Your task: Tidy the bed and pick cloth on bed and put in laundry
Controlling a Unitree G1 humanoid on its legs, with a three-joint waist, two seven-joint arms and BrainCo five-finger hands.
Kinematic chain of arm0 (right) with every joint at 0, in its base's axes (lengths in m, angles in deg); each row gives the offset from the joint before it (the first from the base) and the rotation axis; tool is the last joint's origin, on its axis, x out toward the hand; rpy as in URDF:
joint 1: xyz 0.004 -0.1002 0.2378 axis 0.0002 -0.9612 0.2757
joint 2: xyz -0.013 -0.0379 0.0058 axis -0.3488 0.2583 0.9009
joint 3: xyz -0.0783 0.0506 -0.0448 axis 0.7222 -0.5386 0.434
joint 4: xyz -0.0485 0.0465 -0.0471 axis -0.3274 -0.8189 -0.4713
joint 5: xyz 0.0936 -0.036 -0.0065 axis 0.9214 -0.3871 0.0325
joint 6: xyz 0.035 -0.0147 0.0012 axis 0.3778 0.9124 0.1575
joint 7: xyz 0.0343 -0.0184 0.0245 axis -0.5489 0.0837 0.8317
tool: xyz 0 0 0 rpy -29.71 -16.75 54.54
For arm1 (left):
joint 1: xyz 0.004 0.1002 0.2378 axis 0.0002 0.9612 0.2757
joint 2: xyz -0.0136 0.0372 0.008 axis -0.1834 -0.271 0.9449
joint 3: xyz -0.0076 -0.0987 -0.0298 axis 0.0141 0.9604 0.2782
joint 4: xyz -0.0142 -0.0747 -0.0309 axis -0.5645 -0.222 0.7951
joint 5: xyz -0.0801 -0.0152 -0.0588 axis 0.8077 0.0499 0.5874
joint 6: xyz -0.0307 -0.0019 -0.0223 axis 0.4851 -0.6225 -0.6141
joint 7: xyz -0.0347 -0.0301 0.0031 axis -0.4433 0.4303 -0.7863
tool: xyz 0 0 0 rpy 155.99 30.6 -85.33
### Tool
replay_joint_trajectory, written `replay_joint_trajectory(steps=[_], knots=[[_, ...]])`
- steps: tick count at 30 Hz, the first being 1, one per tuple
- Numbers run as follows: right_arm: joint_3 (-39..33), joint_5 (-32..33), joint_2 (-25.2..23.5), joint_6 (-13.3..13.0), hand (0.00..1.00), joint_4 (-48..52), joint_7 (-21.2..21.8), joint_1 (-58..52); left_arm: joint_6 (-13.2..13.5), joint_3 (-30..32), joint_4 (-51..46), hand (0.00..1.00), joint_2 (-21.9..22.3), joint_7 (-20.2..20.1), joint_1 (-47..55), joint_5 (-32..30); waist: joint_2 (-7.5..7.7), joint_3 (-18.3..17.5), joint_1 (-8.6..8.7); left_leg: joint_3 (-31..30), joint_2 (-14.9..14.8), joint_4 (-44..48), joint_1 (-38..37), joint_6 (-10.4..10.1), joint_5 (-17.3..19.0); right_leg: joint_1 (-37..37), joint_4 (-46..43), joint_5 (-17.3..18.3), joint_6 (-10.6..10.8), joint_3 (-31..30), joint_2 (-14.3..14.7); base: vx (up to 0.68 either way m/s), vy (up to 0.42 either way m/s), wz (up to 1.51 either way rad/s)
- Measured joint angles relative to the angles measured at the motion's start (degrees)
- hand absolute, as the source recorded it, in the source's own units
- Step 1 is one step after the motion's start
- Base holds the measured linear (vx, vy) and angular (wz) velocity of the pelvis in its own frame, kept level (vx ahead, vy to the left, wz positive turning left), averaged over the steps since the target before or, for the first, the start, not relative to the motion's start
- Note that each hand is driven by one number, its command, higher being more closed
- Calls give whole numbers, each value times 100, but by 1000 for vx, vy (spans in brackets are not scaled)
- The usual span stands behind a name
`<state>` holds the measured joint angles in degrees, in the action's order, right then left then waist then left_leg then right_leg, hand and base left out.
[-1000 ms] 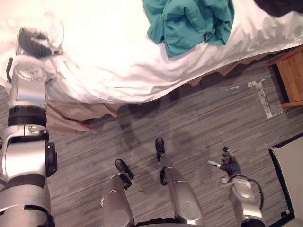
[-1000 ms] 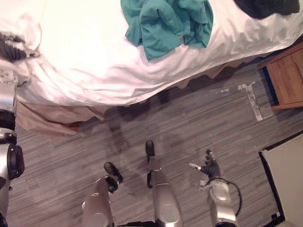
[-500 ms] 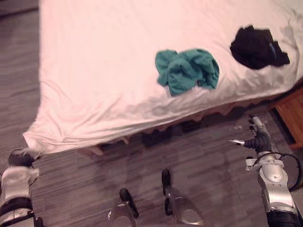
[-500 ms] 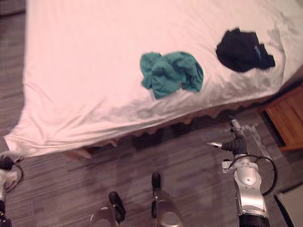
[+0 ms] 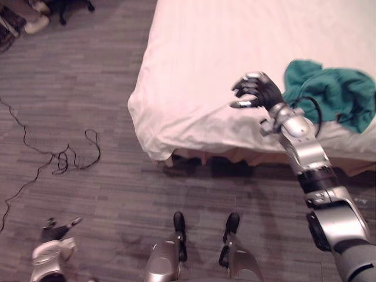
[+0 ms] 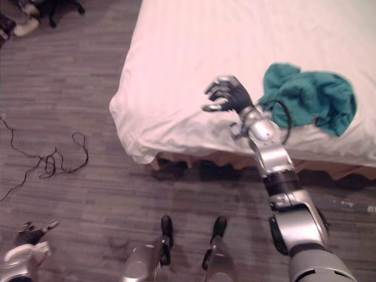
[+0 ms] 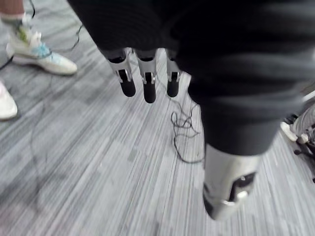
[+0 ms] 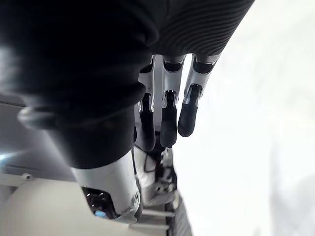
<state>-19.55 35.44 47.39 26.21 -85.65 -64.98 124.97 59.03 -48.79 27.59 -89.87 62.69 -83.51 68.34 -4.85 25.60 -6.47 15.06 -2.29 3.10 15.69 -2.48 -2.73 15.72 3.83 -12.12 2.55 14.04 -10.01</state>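
A crumpled teal cloth [image 5: 332, 94] lies on the white bed sheet [image 5: 205, 53] near the bed's front edge. My right hand [image 5: 255, 91] hovers over the sheet just left of the cloth, apart from it. It is open, and its relaxed fingers [image 8: 167, 113] hold nothing. My left hand [image 5: 56, 230] hangs low over the floor at the lower left, well away from the bed. It is open too, with straight fingers [image 7: 145, 73] pointing down at the floor.
The bed's corner [image 5: 147, 126] overhangs grey plank floor. A thin black cable [image 5: 64, 155] snakes over the floor to the left. A person's light shoes [image 7: 42, 54] stand near my left hand, and more shoes [image 5: 35, 23] sit at the far left.
The camera has swung left, so the bed's left corner now shows. My right arm has risen from beside the bed to above the sheet by the teal cloth.
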Motion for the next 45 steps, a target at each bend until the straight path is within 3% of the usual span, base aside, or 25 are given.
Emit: replay_joint_trajectory(steps=[6, 11, 14, 17, 21, 23, 27, 30, 32, 33, 34, 36, 40, 45], knots=[[368, -3, -173, 369, 100, -39, -307, 543, 117, -1922, -290, 0, 663, 27, -504, 243, -419, 205, -64, -3, 98, 205, 876, 102, -55, 762, 16, -187, 31, -21, -97, 4, 46, 6], [563, 276, -101, 508, 100, -855, -345, 505, 145, -2322, -345, 0, 742, 263, -810, 575, -689, 291, -318, -17, 94, 223, 1426, 133, -115, 1286, 41, -265, 4, -18, -95, -31, 10, 5], [625, 712, -38, 424, 100, -2046, -255, 518, 204, -2392, -410, 0, 746, 259, -881, 738, -705, 281, -490, -12, 89, 47, 1553, 123, -248, 1510, 29, -266, 2, -10, -105, -25, 5, 5], [505, 1204, 269, 348, 100, -3301, 135, 535, 375, -2456, -643, 0, 880, 181, -851, 811, -712, 276, -651, -8, 158, -458, 1556, 99, -560, 1727, -16, -251, 16, 85, -177, -4, 21, 13], [458, 1454, 313, 357, 100, -3502, 821, 425, 492, -2455, -675, 0, 1112, -67, -709, 813, -712, 275, -537, 158, 225, -629, 1178, 89, -605, 1517, -95, -170, 96, 49, -248, 24, 46, -8], [734, 1066, 23, 310, 100, -3243, 1436, -38, 502, -2437, -660, 0, 1103, -273, -583, 795, -710, 276, -307, 185, 246, -673, 606, 39, -561, 1077, -267, 33, 128, -16, -281, 49, 50, -23], [1335, 836, -592, 229, 100, -1782, 2024, -1229, 491, -2358, -371, 0, 930, -532, -608, 778, -668, 267, 92, 188, 158, -681, -33, 3, -343, 585, -447, 276, 122, -79, -197, 98, -10, -24], [1816, 802, -1124, 254, 100, -552, 1896, -1746, 437, -2357, -137, 0, 773, -443, -643, 779, -532, 278, 330, 256, 84, -681, -294, -6, -303, 333, -362, 267, 108, -108, -81, 63, -44, -19], [1811, 686, -1328, 255, 100, -324, 1817, -1743, 403, -2359, -142, 0, 697, -349, -648, 779, -405, 274, 329, 305, 34, -680, -439, -39, -280, 203, -317, 255, 88, -138, -32, 50, -56, -21], [1696, 616, -1469, 156, 100, -203, 1694, -1539, 312, -2356, -161, 0, 572, -321, -653, 763, -231, 265, 330, 311, -25, -658, -578, -71, -258, 30, -227, 234, 39, -146, 35, 38, -59, -14], [1537, 617, -1477, 109, 100, -200, 1637, -1385, 279, -2357, -161, 0, 525, -311, -651, 723, -150, 239, 326, 310, -50, -618, -583, -96, -239, 3, -200, 223, 14, -150, 62, 38, -70, -11], [1079, 649, -1432, 53, 100, -199, 1533, -1056, 180, -2359, -165, 0, 497, -251, -643, 678, -62, 209, 314, 311, -75, -593, -568, -103, -234, -14, -152, 221, 8, -153, 103, 20, -42, -3], [160, 1195, -905, 7, 100, -214, 1221, -320, -33, -2519, -175, 0, 497, -253, -538, 688, -62, 214, 313, 286, -77, -590, -484, -102, -239, 50, -151, 160, -1, -146, 109, 16, -3, 1], [-160, 1633, -270, -25, 100, -451, 684, 415, -182, -2834, -352, 0, 522, -239, -479, 807, -179, 242, 256, 165, -36, -573, -115, -68, -323, 338, -129, 54, -10, -46, 95, 29, 10, 14]])
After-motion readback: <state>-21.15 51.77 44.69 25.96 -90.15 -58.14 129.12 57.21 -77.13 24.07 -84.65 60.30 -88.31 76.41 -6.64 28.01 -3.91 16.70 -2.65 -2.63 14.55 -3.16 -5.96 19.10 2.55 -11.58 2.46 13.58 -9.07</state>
